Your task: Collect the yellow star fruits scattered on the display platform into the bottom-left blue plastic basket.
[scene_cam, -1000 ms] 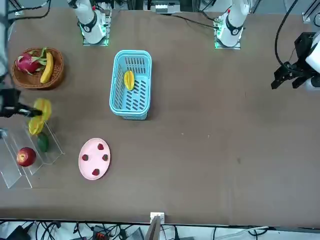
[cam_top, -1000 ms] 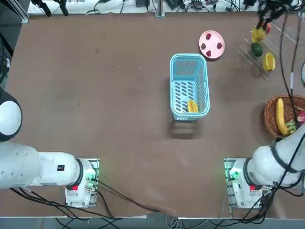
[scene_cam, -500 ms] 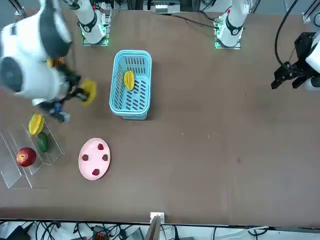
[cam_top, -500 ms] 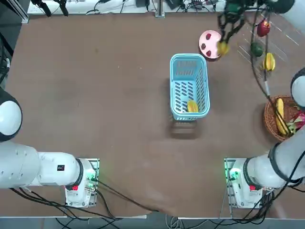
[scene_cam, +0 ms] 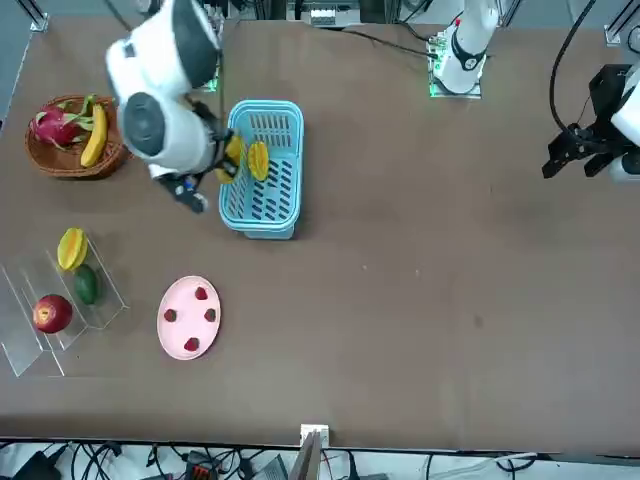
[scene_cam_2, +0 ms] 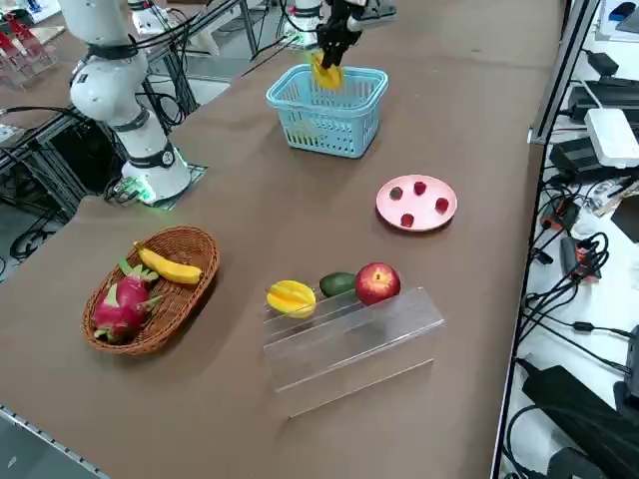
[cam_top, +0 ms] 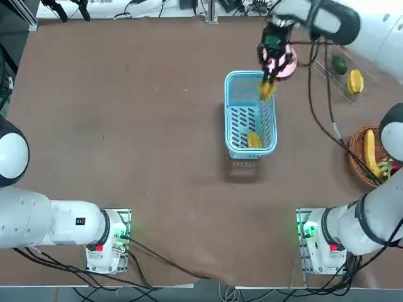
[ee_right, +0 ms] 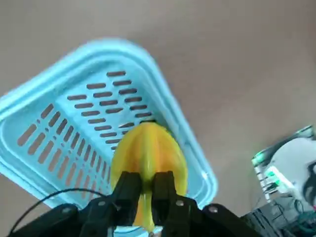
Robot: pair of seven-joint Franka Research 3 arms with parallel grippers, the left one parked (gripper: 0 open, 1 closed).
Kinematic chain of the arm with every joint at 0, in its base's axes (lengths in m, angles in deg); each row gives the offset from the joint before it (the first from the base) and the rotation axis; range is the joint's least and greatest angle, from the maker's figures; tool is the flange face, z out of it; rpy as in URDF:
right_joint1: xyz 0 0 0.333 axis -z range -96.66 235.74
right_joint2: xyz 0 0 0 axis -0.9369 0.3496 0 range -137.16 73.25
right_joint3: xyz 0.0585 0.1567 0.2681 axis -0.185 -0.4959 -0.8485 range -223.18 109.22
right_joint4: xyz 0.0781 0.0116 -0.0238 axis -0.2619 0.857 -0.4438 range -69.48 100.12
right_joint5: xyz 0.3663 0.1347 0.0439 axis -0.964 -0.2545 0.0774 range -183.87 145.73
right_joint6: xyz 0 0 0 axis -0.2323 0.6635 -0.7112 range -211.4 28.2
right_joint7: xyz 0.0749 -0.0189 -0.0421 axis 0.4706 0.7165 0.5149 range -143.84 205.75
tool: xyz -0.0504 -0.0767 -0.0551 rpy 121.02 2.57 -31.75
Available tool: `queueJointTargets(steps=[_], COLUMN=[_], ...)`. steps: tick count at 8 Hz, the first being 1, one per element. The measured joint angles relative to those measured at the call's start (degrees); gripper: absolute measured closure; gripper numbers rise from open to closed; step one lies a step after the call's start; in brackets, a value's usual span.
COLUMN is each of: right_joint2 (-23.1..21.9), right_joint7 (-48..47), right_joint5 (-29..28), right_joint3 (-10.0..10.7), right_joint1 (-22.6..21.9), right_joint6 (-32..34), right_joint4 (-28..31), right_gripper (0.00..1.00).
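My right gripper is shut on a yellow star fruit and holds it in the air over the far right rim of the blue plastic basket. In the wrist view the star fruit is pinched between the fingers, with the basket below. A second star fruit lies inside the basket at its near end. A third star fruit rests on the clear display platform, at the right edge of the table.
A green fruit and a red apple sit on the platform beside the star fruit. A pink plate with small red pieces lies between platform and basket. A brown wicker basket holds a banana and a dragon fruit.
My right arm has carried the star fruit from the display platform leftward, past the pink plate, to above the blue basket. The gripper stayed shut on it.
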Motion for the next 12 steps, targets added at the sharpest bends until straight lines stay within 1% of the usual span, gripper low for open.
queueJointTargets(steps=[1,2,3,4,5,6,7,9,10,12], right_joint2=[0.0,0.0,0.0,-0.4,-1.5,-3.0,-4.3,-5.3,-4.8,-2.5], right_joint7=[-1.6,-2.0,-2.0,-2.0,-1.7,0.3,4.5,15.0,20.6,34.4], right_joint5=[0.0,0.0,0.0,0.0,0.1,0.3,1.5,8.4,10.9,13.3], right_joint3=[0.0,0.1,0.5,1.4,2.4,3.2,3.7,4.3,4.4,4.6], right_joint1=[-1.7,-2.5,-2.5,-2.2,-1.2,1.1,4.5,11.9,15.8,24.5], right_joint6=[-1.4,-2.4,-2.7,-2.8,-2.8,-2.8,-2.2,-1.1,-1.6,-6.0], right_joint4=[2.0,3.6,3.9,3.8,3.5,2.9,2.1,1.7,1.7,1.9], right_gripper=[0.83,0.72,0.55,0.37,0.2,0.01,0.0,0.0,0.0,0.0])
